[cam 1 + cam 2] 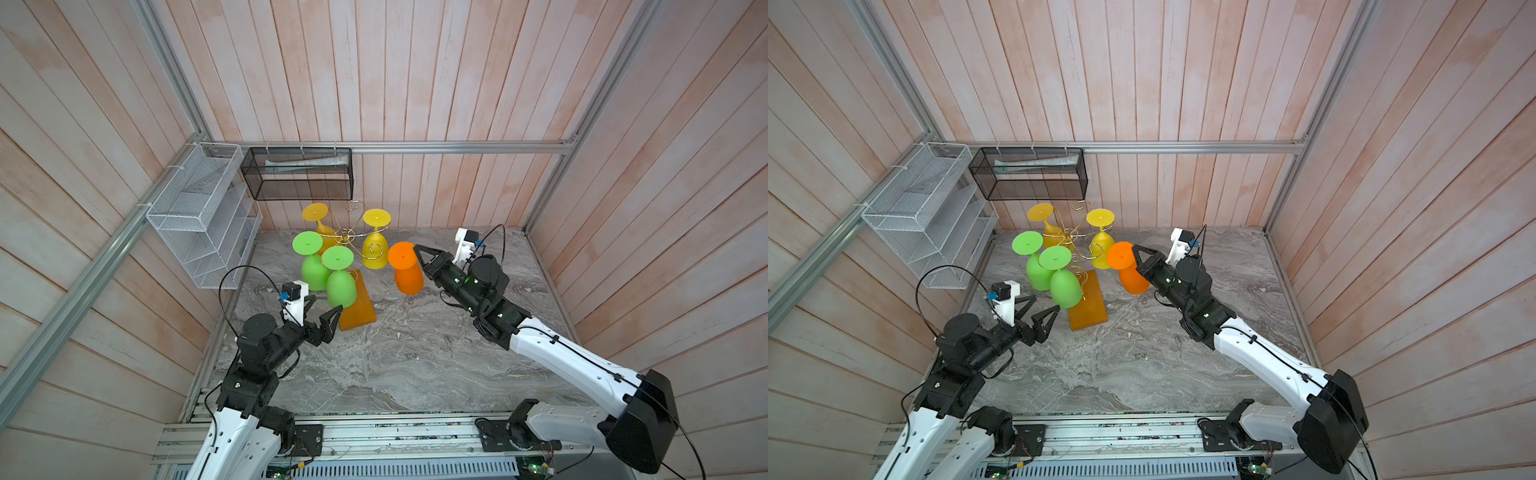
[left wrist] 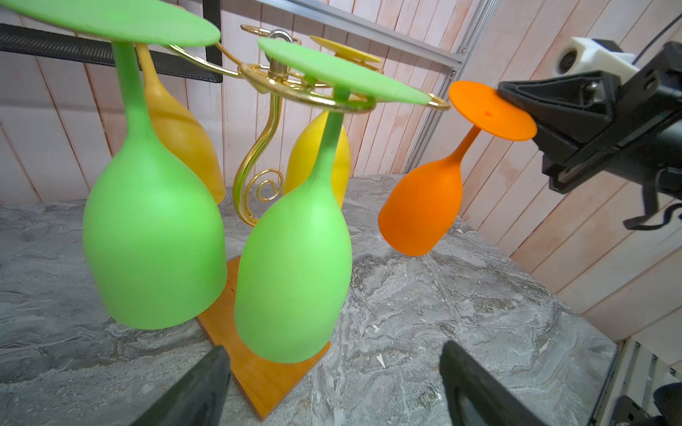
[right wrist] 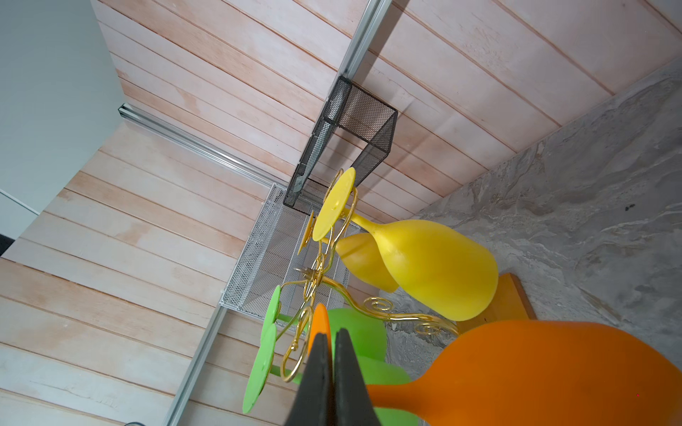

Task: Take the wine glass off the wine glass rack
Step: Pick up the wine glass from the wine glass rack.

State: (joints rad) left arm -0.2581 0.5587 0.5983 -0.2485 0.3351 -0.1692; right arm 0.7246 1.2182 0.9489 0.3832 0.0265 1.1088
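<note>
**Orange glass pinched by its foot beside the rack**

Our right end effector (image 1: 417, 249) is clamped tight on the foot rim of the orange wine glass (image 1: 409, 279). The glass hangs tilted, bowl down, just beside the wine glass rack (image 1: 360, 311) on the worktop (image 1: 415, 357). We cannot tell whether the foot touches the nearest curled arm. Two green glasses (image 1: 341, 286) and two yellow glasses (image 1: 375, 249) crowd the rack, and the green ones hide part of the darker yellow bowl in both top views. Our left end effector (image 1: 1046, 302), spread wide and empty, hovers near the rack's base. Its fingers are cropped in the left wrist view.
</note>
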